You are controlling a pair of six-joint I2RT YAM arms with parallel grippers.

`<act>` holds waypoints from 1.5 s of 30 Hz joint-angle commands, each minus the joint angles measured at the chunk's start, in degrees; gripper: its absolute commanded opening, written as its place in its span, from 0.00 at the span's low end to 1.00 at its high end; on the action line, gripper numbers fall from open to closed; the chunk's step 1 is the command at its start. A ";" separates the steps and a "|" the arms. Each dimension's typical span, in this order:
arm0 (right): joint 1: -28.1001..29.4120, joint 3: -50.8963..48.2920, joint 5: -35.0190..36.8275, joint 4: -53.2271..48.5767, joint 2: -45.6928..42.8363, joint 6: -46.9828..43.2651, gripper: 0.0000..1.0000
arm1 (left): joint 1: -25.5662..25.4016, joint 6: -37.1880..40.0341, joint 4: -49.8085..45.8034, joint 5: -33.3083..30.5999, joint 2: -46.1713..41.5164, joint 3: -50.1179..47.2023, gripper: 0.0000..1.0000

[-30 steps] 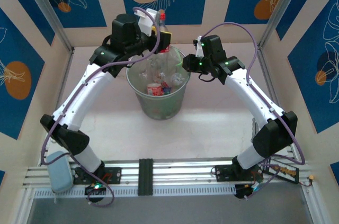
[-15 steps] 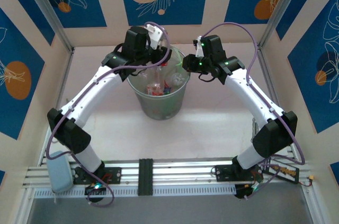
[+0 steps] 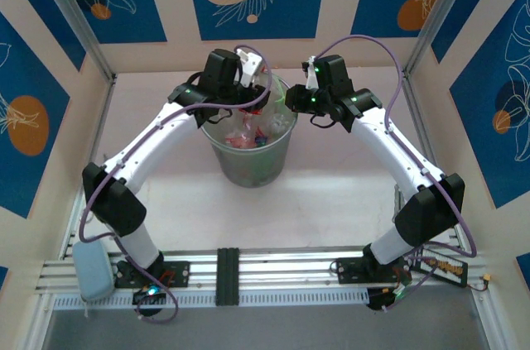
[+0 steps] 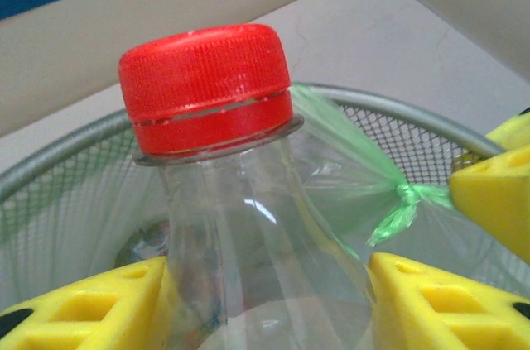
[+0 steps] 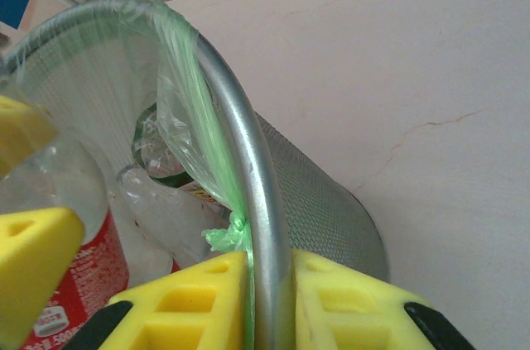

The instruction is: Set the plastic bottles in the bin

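Where the left gripper (image 4: 265, 304) hangs over the bin (image 3: 248, 164), its two yellow fingers (image 4: 91, 304) pinch the shoulder of a clear plastic bottle (image 4: 248, 226), one finger on each side. The held bottle stands upright between the fingers. Its red cap (image 4: 204, 89) sits above them, and its body runs down past them out of the left wrist view. The open mouth of the bin lies below and behind this gripper, with the mesh wall curving around on both sides of the bottle.

The right gripper (image 5: 265, 288) is pressed together on the metal rim of the bin. One of its fingers is inside the bin and the other is outside, with the rim passing between them. A green-tinted liner (image 5: 178, 102) is folded over the rim ahead of this gripper. The liner's knot (image 5: 225, 236) rests just above the tip of the inner finger.

On the inner-finger side of the right gripper, loose bottles (image 5: 157, 205) lie in the bin, clear and crumpled. Further to that side, a finger of the left gripper is in view. Just behind it is a clear bottle body with a red label (image 5: 62, 296). On the outer-finger side, the bin wall drops to the pale table (image 5: 397, 77).

In the top view, both grippers stand at the far part of the rim, near each other, with the held bottle in the left one.
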 commanded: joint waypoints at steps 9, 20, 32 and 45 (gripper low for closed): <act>0.40 -1.41 -3.22 -4.14 -0.16 0.29 0.21 | -0.30 -1.56 -0.16 2.14 0.19 1.42 0.52; 0.48 -0.19 -3.58 -4.36 0.68 0.03 0.20 | -0.28 -2.27 2.50 3.06 -3.39 3.73 0.78; 0.57 -0.02 -3.18 -4.36 0.41 0.01 0.20 | -0.22 -5.44 3.67 2.48 -1.79 -1.43 0.40; 0.61 0.71 -2.70 -3.92 0.50 0.20 0.20 | -0.17 -7.99 3.31 4.58 -1.57 0.74 0.36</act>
